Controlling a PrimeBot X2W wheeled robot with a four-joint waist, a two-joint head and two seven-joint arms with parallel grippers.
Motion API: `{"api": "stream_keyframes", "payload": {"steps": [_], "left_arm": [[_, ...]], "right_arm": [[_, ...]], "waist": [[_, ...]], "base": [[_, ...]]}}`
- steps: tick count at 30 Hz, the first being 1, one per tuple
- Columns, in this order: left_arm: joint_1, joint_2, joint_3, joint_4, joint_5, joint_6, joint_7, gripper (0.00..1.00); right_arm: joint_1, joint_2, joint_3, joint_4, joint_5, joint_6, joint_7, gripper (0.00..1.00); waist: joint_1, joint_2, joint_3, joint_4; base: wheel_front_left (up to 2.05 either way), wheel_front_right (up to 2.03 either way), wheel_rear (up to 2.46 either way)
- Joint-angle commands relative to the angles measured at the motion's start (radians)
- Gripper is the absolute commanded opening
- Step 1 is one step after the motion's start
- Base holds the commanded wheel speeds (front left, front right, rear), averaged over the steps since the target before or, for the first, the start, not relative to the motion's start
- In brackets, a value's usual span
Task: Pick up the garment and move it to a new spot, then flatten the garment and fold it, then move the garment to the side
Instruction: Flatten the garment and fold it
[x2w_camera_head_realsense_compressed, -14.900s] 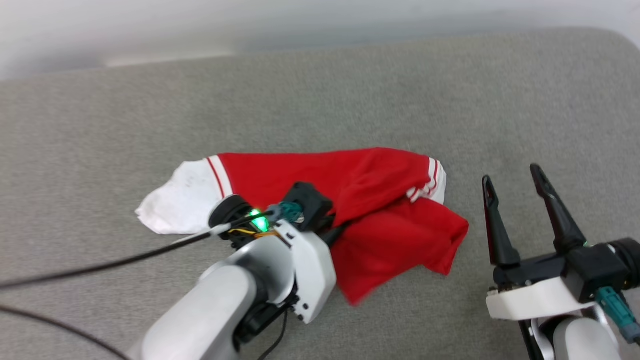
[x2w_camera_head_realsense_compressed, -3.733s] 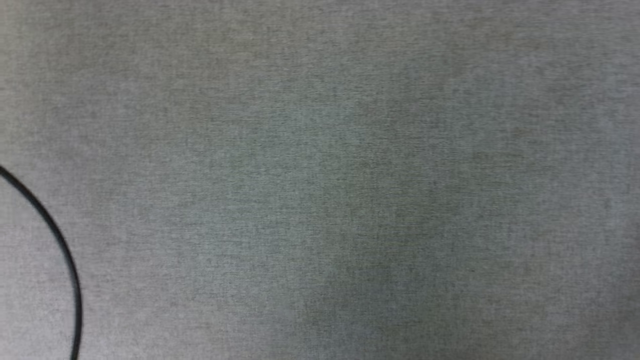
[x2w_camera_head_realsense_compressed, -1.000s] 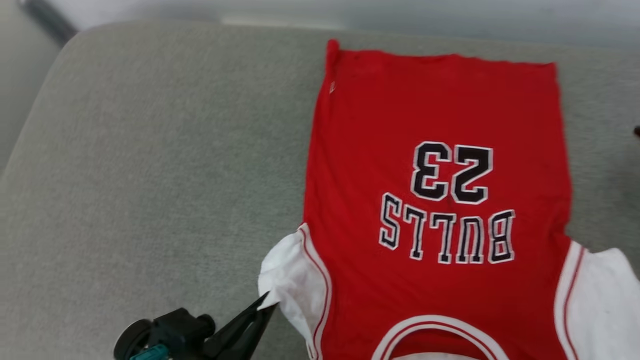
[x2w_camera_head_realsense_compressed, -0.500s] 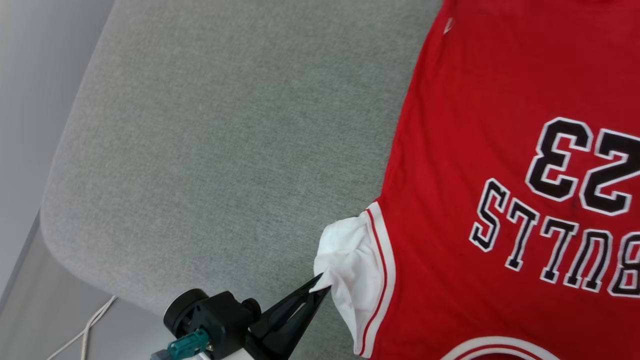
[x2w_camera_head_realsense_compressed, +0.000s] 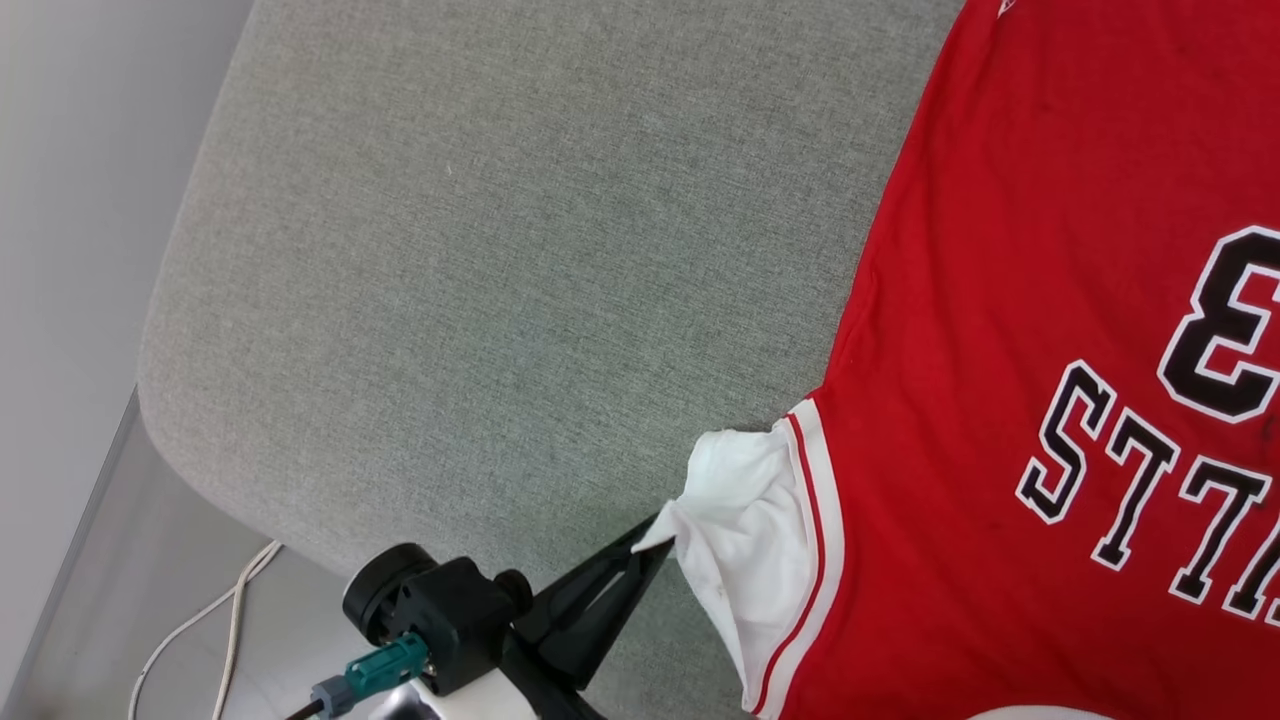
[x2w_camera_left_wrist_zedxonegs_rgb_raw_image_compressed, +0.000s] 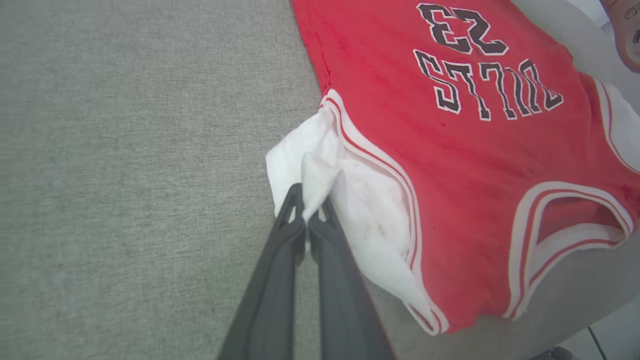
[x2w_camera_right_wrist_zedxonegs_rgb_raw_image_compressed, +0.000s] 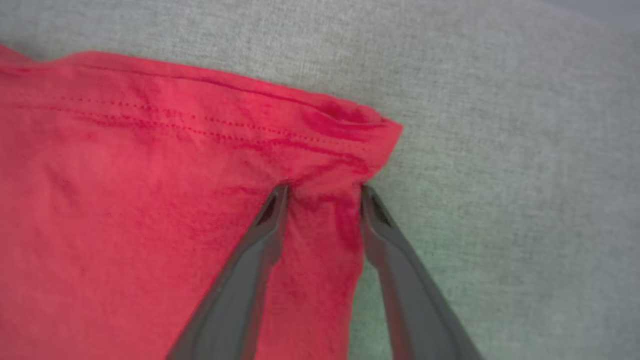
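The garment (x2w_camera_head_realsense_compressed: 1000, 300), a red jersey with black white-edged "BULLS 23" print, lies spread flat on the grey cushion, collar toward me. My left gripper (x2w_camera_head_realsense_compressed: 650, 535) is shut on the tip of its white left sleeve (x2w_camera_head_realsense_compressed: 745, 520), which is bunched and drawn out to a point. In the left wrist view the closed fingers (x2w_camera_left_wrist_zedxonegs_rgb_raw_image_compressed: 311, 200) pinch a fold of that sleeve (x2w_camera_left_wrist_zedxonegs_rgb_raw_image_compressed: 345, 200) beside the striped trim. In the right wrist view my right gripper (x2w_camera_right_wrist_zedxonegs_rgb_raw_image_compressed: 325, 187) stands open over a hem corner of the garment (x2w_camera_right_wrist_zedxonegs_rgb_raw_image_compressed: 125, 175), with puckered red cloth between the fingers.
The grey cushion (x2w_camera_head_realsense_compressed: 500, 250) rounds off at its left edge, close to my left gripper. Beyond that edge lie the pale floor and a white cable (x2w_camera_head_realsense_compressed: 200, 620). A tan object (x2w_camera_left_wrist_zedxonegs_rgb_raw_image_compressed: 625, 30) sits at the top right corner of the left wrist view.
The head camera has swung left, so the jersey shows further right. My left gripper keeps its hold on the sleeve tip, which is drawn out slightly more.
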Motion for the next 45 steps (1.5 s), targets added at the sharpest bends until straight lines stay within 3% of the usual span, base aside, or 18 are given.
{"api": "stream_keyframes", "payload": {"steps": [1,7,19,28,30,39,45], "left_arm": [[-0.014,0.002,0.001,0.003,0.006,-0.003,-0.006,0.0],[-0.011,-0.005,0.009,0.024,0.0,0.0,-0.023,0.0],[0.06,0.046,0.053,0.052,-0.014,0.071,-0.039,0.0],[0.136,0.09,0.089,0.085,-0.045,0.117,-0.054,0.0],[0.185,0.097,0.105,0.106,-0.074,0.139,-0.073,0.0],[0.241,0.094,0.115,0.135,-0.107,0.155,-0.101,0.0],[0.245,0.092,0.108,0.142,-0.106,0.157,-0.099,0.0]], "right_arm": [[0.102,0.021,0.019,0.053,-0.011,0.0,0.04,0.0],[0.121,0.024,-0.004,0.053,-0.002,-0.001,0.01,0.0],[0.34,0.074,0.045,0.058,0.148,-0.001,-0.099,0.0],[0.58,0.101,0.076,-0.037,0.279,-0.001,-0.157,0.0],[0.758,0.118,0.059,-0.123,0.332,-0.001,-0.183,0.0],[1.003,0.182,0.036,-0.217,0.354,0.0,-0.218,0.0],[1.064,0.214,0.043,-0.212,0.366,-0.001,-0.257,0.0]], "waist": [[-0.0001,-0.0001,-0.001,-0.001],[-0.0001,-0.0001,-0.033,-0.02],[-0.0001,-0.0001,-0.273,-0.21],[-0.0001,-0.0001,-0.422,-0.342],[-0.0001,-0.0001,-0.494,-0.403],[-0.0001,-0.0001,-0.55,-0.455],[-0.0001,-0.0001,-0.564,-0.47]], "base": [[0.0,0.0,0.0],[0.0,0.0,0.0],[0.0,0.0,0.0],[0.0,0.0,0.0],[0.0,0.0,0.0],[0.0,0.0,0.0],[0.0,0.0,0.0]]}}
